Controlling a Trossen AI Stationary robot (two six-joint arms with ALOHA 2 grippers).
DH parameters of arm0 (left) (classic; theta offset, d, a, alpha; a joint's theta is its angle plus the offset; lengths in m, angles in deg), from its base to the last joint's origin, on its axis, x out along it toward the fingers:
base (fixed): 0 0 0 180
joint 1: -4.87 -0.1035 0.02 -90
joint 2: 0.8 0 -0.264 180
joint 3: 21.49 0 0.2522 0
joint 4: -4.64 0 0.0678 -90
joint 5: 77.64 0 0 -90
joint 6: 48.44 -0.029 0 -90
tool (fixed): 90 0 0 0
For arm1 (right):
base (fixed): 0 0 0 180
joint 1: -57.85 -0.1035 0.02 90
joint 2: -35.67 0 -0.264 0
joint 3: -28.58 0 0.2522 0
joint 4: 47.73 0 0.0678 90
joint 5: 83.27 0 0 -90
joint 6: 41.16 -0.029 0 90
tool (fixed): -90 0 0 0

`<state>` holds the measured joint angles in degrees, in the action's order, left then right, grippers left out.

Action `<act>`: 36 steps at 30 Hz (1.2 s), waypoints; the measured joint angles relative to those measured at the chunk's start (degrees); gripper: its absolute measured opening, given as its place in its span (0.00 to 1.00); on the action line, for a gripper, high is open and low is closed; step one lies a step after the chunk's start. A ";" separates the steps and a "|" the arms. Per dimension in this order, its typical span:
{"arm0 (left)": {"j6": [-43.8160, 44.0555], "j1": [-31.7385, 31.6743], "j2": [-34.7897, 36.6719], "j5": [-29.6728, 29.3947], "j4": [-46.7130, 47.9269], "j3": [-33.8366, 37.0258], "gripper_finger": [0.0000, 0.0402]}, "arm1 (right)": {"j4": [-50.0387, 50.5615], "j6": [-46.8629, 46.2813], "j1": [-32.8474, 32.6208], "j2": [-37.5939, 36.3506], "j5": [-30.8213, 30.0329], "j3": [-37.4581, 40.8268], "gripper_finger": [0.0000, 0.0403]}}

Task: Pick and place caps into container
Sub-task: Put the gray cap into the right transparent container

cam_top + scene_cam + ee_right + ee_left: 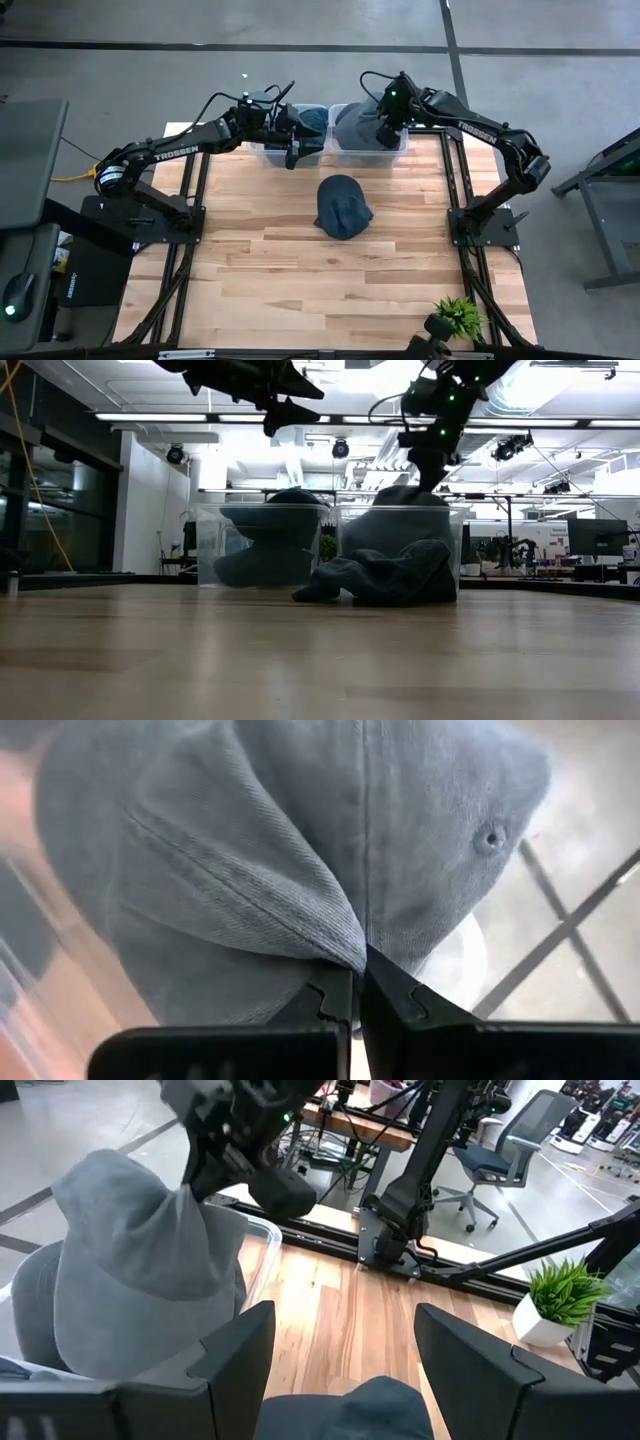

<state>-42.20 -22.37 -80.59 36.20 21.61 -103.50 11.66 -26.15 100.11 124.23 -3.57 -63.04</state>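
Two clear containers stand at the table's far edge. The left container (pixel 300 155) holds a dark navy cap (pixel 265 545). My right gripper (pixel 385 128) is over the right container (pixel 345 152), shut on a slate grey cap (pixel 130 1270). Behind that cap, a second grey shape (pixel 28 1305) shows in the left wrist view. Another dark navy cap (pixel 343 207) lies crown up on the table just in front of the containers. My left gripper (pixel 292 155) hovers open above the left container's near wall, touching nothing. My right gripper pinches a fold of the grey cap's crown (pixel 345 952) between its two fingertips, beside a stitched seam and away from the top button (pixel 488 840). The fingers come from above, pointing down. The cap hangs below them, its lower part (pixel 395 525) inside the right container.
A small potted plant (pixel 458 315) stands at the table's near right corner. Bare wood lies between the cap on the table and the near edge. The arm mounts stand at the table's left and right sides. Office chairs and desks are beyond the table.
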 joint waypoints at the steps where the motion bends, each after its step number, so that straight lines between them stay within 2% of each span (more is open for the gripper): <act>1: 0.00 0.00 0.00 0.00 0.02 0.00 0.59 | 0.68 0.03 -0.07 0.58 0.36 -0.02 0.00; 14: 0.00 0.00 0.00 0.02 0.79 -0.02 0.59 | 2.42 0.57 0.22 7.79 3.32 -0.02 0.00; 27: 0.02 0.00 0.00 -0.35 1.66 -0.02 0.59 | 4.96 -0.67 0.50 8.57 5.43 -0.04 0.01; 31: 0.70 0.00 -0.02 -0.32 1.67 -0.02 0.59 | 4.70 -0.94 0.50 6.80 4.62 -0.04 0.05; 36: 1.37 0.00 -0.02 -0.31 1.68 -0.02 0.59 | 4.18 -1.07 0.44 3.06 4.72 -0.04 0.17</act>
<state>-40.83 -22.37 -80.61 35.89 23.29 -103.52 15.84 -27.22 100.54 127.29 1.15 -63.09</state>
